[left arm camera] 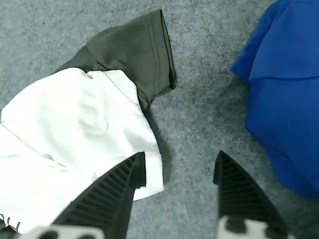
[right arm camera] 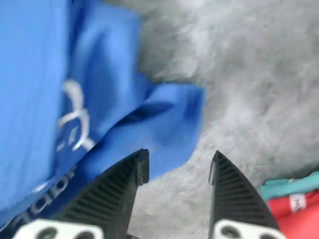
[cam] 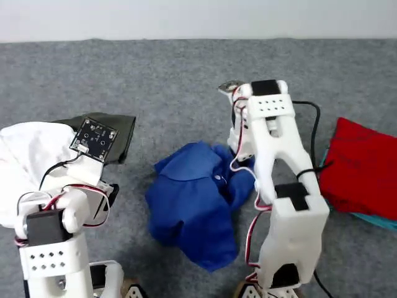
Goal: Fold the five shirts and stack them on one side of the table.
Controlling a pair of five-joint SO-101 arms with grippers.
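My right gripper (right arm camera: 180, 155) hangs spread and empty. The crumpled blue shirt (right arm camera: 75, 99) lies mostly under one finger and off to that side. Beyond the other finger the red shirt (cam: 363, 167) sits on a teal shirt (right arm camera: 291, 190); I judge both folded and stacked. My left gripper (left arm camera: 180, 159) is spread too, holding nothing, with the white shirt (left arm camera: 75, 129) and dark green shirt (left arm camera: 134, 50) heaped beside it. So two look done and three remain.

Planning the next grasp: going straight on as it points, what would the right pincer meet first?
Likely the blue shirt's edge at one finger; it reaches in between the right pincer's open fingers, with bare grey table beyond. Depth is unclear.
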